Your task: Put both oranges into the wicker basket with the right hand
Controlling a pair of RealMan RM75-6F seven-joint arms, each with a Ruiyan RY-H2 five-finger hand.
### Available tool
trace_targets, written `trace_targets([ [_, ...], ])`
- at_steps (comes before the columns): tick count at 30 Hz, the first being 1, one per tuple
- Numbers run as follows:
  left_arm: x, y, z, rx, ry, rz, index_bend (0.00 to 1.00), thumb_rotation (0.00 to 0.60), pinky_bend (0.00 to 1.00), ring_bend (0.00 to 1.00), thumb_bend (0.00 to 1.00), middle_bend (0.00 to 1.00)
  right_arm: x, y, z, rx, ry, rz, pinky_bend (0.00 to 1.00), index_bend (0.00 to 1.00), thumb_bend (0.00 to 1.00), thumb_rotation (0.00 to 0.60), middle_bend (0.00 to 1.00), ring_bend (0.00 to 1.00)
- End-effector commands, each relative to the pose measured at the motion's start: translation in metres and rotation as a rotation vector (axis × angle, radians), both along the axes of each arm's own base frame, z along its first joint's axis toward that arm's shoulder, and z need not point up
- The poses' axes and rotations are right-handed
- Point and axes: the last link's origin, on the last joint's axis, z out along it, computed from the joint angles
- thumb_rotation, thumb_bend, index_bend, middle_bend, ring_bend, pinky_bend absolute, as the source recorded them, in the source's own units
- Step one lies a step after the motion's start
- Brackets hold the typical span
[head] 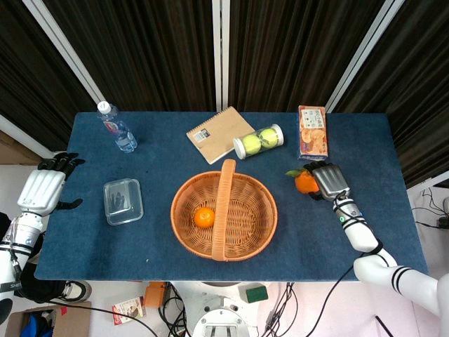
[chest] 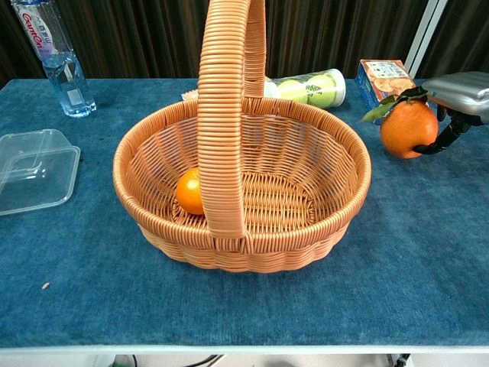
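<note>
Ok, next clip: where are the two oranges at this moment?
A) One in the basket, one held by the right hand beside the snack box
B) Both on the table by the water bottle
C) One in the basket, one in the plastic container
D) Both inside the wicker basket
A: one orange lies in the wicker basket, while the right hand grips the leafy orange outside it, near the snack box.
</note>
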Motion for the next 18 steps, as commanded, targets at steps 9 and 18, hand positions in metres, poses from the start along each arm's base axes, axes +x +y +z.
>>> trace_targets([
  [9, 0.002, -0.002, 0.001, 0.001, -0.004, -0.006, 0.20, 0.600, 0.28, 0.08, 0.12, 0.11, 0.048, 0.033, 0.052, -0.037, -0.129, 0.168, 0.41, 0.37, 0.28, 0.600, 0.30, 0.24],
  [18, 0.002, -0.003, 0.001, -0.003, -0.013, -0.009, 0.20, 0.600, 0.28, 0.08, 0.12, 0.11, 0.110, 0.080, 0.074, 0.024, -0.147, 0.358, 0.41, 0.37, 0.27, 0.600, 0.30, 0.23],
])
